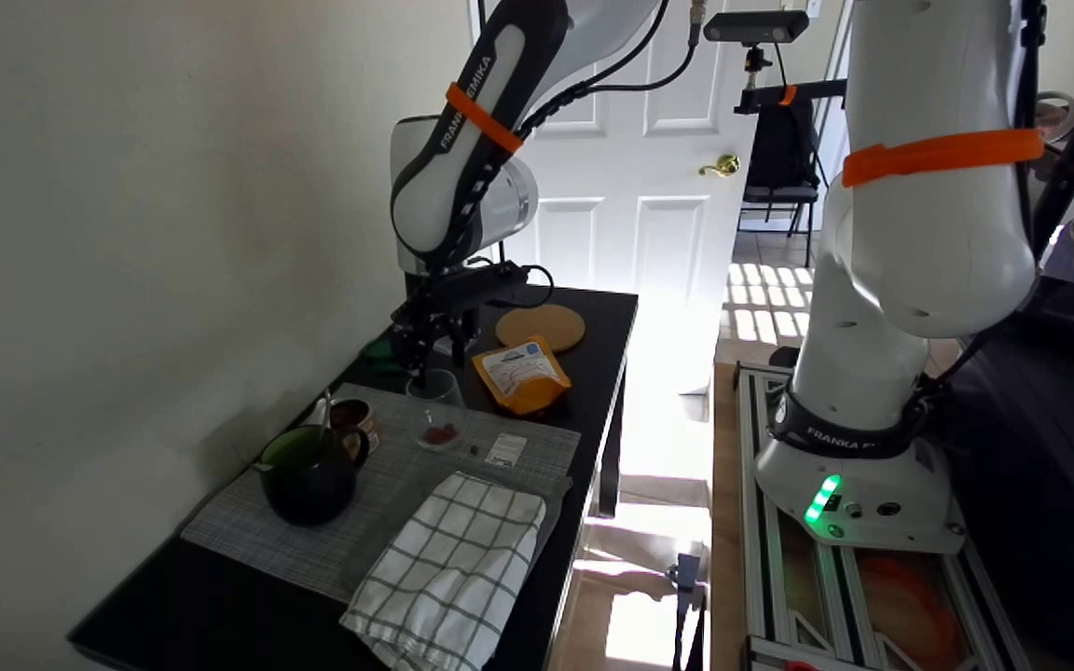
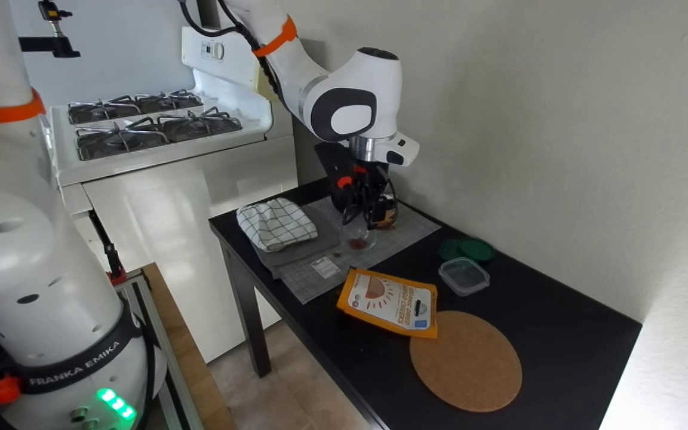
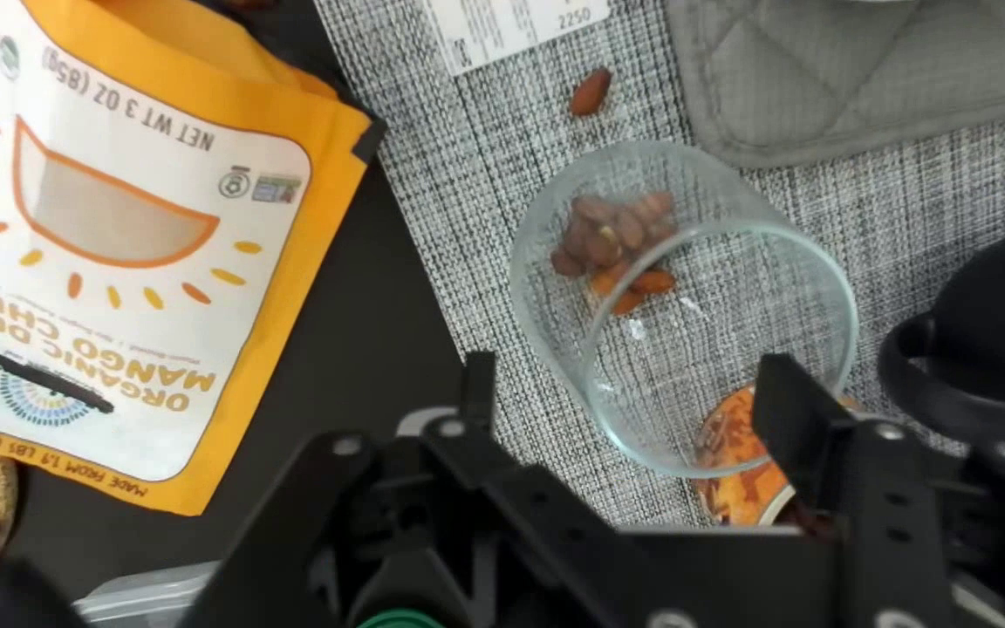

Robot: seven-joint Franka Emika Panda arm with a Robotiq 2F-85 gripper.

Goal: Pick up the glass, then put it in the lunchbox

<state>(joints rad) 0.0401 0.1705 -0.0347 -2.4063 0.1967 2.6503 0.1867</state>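
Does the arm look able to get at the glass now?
Likely yes: the end effector hangs open near the glass, with nothing visible between them, though one finger overlaps its rim in the wrist view; perhaps realign first.

Just beside one glass [image 3: 686, 307], one loose nut [image 3: 591, 92] is counted; near it, one jar [image 3: 738, 499], one bag [image 2: 389, 301], one dark pot [image 1: 310, 486] and one folded towel [image 1: 453, 559] are found; well apart from it, one lunchbox [image 2: 464, 278] and one round board [image 2: 469, 367]

forearm [image 2: 296, 67] sloping down | wrist [image 2: 380, 89] angled downward | end effector [image 3: 631, 392] pointing down, fingers [image 3: 789, 414] apart
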